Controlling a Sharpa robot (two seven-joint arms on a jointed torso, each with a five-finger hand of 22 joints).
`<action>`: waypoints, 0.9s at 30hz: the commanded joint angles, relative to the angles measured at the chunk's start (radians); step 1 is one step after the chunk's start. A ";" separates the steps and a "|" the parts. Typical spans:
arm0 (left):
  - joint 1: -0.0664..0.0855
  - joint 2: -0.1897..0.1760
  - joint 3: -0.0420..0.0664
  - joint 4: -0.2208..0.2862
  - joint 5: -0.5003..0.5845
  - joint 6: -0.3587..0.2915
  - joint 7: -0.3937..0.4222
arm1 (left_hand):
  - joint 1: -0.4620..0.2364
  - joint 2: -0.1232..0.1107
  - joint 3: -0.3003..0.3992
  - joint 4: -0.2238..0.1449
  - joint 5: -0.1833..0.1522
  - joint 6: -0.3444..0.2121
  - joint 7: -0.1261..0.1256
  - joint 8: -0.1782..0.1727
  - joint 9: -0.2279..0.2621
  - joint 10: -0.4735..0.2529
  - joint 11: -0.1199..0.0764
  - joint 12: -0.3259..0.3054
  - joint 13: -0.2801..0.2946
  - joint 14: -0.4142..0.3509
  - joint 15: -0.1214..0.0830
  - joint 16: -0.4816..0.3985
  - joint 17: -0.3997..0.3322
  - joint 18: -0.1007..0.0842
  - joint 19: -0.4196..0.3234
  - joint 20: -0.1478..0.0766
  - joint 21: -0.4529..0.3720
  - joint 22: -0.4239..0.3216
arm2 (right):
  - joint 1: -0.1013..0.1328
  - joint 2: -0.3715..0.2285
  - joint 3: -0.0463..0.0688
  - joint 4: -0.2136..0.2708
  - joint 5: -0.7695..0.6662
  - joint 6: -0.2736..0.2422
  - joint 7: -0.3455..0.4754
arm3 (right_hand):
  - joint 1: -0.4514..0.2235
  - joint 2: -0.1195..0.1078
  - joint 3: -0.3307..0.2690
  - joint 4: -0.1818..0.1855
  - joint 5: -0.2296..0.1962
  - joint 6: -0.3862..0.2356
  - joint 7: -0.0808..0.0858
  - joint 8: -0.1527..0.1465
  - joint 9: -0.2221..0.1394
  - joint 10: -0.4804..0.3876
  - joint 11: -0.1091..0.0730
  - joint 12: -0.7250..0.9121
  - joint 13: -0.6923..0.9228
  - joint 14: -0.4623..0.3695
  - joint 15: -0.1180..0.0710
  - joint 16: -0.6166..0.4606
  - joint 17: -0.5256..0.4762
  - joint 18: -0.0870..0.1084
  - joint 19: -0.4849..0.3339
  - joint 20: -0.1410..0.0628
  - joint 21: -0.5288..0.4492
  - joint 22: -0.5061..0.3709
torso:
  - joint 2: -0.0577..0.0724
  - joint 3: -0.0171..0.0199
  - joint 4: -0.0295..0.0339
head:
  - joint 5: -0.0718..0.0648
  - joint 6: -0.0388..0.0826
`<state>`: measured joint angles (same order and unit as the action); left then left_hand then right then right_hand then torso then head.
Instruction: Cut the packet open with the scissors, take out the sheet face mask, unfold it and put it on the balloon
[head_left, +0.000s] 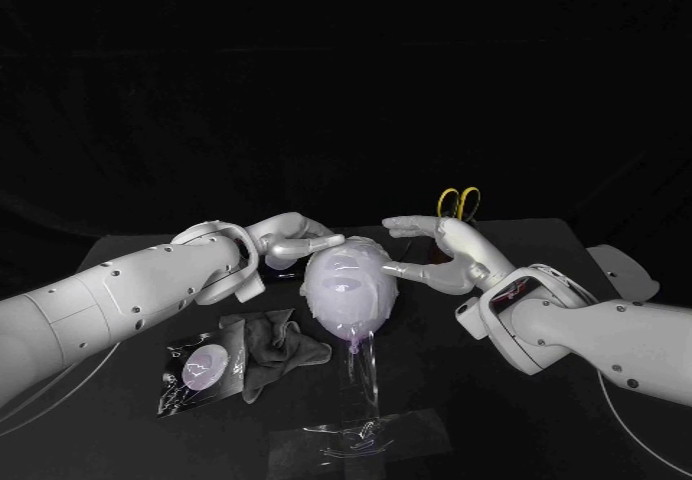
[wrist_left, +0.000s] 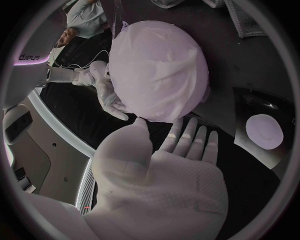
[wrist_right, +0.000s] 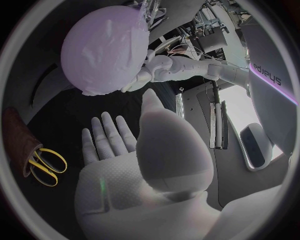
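Observation:
The pale balloon (head_left: 348, 290) stands upright on a clear stand at the table's middle, with the white sheet mask (head_left: 351, 278) spread over its face. My left hand (head_left: 296, 240) is at its upper left side, fingers apart, thumb tip touching the balloon (wrist_left: 159, 70). My right hand (head_left: 440, 248) is at its upper right side, fingers spread, one fingertip against the balloon's side. Both palms, the left hand (wrist_left: 169, 165) and the right hand (wrist_right: 125, 170), hold nothing. The yellow-handled scissors (head_left: 459, 203) stand behind the right hand. The cut packet (head_left: 202, 372) lies at the front left.
A grey cloth (head_left: 274, 345) lies crumpled beside the packet, left of the balloon's stand. The stand's clear base (head_left: 368, 435) sits near the table's front edge. The scissors (wrist_right: 47, 165) stand in a brown holder (wrist_right: 15, 137).

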<state>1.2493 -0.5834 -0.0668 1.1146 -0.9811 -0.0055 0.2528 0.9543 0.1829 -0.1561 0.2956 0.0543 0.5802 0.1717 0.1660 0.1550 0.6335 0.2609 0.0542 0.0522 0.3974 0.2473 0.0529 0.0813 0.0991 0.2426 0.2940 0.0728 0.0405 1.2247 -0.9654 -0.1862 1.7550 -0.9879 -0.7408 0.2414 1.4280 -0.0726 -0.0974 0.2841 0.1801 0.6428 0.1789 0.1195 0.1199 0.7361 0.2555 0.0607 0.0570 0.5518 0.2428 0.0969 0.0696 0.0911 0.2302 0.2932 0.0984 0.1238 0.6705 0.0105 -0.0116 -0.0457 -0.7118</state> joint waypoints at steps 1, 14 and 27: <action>0.000 0.000 0.001 -0.006 0.054 -0.057 -0.028 | 0.000 0.013 -0.007 0.000 -0.006 -0.006 0.126 -0.007 -0.001 0.009 0.001 -0.002 0.001 0.009 0.002 0.000 0.001 0.007 0.010 0.000 0.006 0.001 | 0.000 0.001 0.000 -0.004 -0.012 0.014 -0.005 | 0.010 0.003 0.004 -0.001 0.001 0.004 0.120 -0.001 -0.001 0.000 0.001 -0.005 0.000 0.001 0.000 -0.005 -0.001 0.019 0.005 0.001 0.005 -0.001 | 0.000 0.0003 0.0004 | 0.002 0.001; 0.001 -0.008 0.002 -0.029 0.181 -0.090 -0.060 | -0.001 0.028 -0.032 0.000 -0.006 0.010 0.127 -0.005 0.000 0.018 0.001 -0.001 0.002 0.024 0.000 0.002 0.004 0.001 0.021 0.000 0.013 0.003 | 0.000 0.001 0.000 -0.010 -0.012 0.012 -0.006 | 0.010 0.003 0.004 -0.001 0.000 0.003 0.120 -0.002 -0.002 -0.002 0.001 -0.005 0.000 0.000 0.001 -0.006 -0.001 0.019 0.005 0.001 0.004 -0.001 | 0.000 0.0002 0.0003 | 0.006 0.009; 0.000 -0.010 0.006 0.014 0.270 -0.080 0.207 | 0.054 0.080 -0.063 -0.002 -0.006 0.127 0.111 0.030 0.024 0.053 -0.008 0.000 0.003 0.016 0.000 -0.005 0.000 0.007 -0.014 -0.002 0.000 -0.005 | 0.000 0.002 0.000 -0.016 -0.012 0.014 -0.006 | 0.011 0.003 0.004 -0.001 0.000 0.003 0.120 -0.002 -0.002 -0.002 0.001 -0.005 0.000 -0.001 0.001 -0.006 -0.001 0.019 0.006 0.001 0.005 -0.001 | 0.001 0.0001 -0.0012 | 0.002 0.017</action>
<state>1.2489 -0.5944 -0.0628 1.1165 -0.7500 -0.1075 0.3162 1.0031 0.2555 -0.2153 0.2938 0.0543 0.6991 0.1860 0.1912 0.1776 0.6832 0.2574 0.0543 0.0544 0.4259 0.2485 0.0529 0.0840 0.0990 0.2371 0.2913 0.0784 0.0381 1.2247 -0.9646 -0.1862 1.7402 -0.9886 -0.7387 0.2323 1.4279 -0.0725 -0.0975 0.2842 0.1801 0.6428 0.1789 0.1195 0.1192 0.7360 0.2555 0.0607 0.0570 0.5518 0.2428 0.0969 0.0699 0.0910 0.2302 0.2933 0.0984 0.1236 0.6707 0.0105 -0.0124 -0.0417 -0.6954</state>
